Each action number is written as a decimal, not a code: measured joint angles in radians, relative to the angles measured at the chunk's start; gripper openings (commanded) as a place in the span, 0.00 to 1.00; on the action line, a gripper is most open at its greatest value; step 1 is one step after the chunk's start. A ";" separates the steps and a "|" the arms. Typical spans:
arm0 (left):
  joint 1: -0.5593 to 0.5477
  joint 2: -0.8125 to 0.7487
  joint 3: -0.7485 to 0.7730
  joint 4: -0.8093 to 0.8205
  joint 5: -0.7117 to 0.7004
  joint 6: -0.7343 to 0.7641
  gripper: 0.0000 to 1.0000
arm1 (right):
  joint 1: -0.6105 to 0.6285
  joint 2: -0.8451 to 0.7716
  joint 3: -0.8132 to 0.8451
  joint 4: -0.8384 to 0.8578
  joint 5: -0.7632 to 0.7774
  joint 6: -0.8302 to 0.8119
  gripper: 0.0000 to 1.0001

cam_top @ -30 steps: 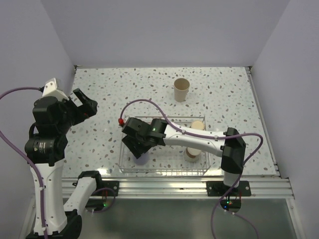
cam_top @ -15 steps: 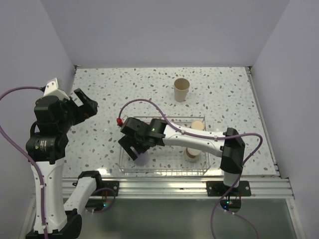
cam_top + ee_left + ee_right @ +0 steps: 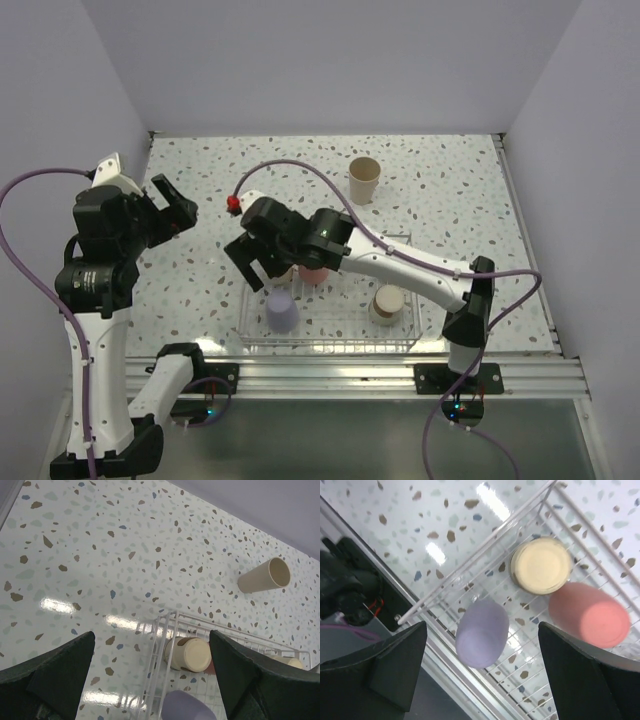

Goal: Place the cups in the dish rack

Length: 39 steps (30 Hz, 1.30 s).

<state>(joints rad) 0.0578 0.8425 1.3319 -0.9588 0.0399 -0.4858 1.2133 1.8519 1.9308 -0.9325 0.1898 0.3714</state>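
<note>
Seemingly the lavender cup (image 3: 281, 311) is loaded, upside down in the near-left corner of the dish rack (image 3: 330, 346) beneath the right gripper (image 3: 258, 268), fingers spread and empty; next calls for reaching the beige cup (image 3: 364, 180) beyond the rack, the left gripper (image 3: 172, 208) likewise spread

Bright, sharp, w/ tabletop (image 3: 57, 605) glare
</note>
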 measured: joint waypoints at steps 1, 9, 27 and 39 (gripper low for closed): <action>0.000 0.001 0.000 0.000 0.000 0.000 0.99 | -0.020 -0.002 0.024 0.000 -0.006 -0.006 0.95; 0.000 0.007 0.001 0.000 0.001 0.000 0.99 | -0.435 -0.031 0.067 -0.004 -0.135 -0.007 0.95; 0.000 0.020 -0.005 0.013 0.021 0.000 0.99 | -0.932 0.209 0.249 -0.051 -0.275 0.045 0.92; 0.000 0.030 -0.005 0.014 0.021 0.001 0.99 | -0.965 0.302 0.281 -0.059 -0.237 0.058 0.82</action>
<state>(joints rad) 0.0578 0.8722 1.3270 -0.9447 0.0608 -0.4850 0.2481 2.1536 2.2116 -0.9913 -0.0467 0.4294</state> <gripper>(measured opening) 0.988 0.851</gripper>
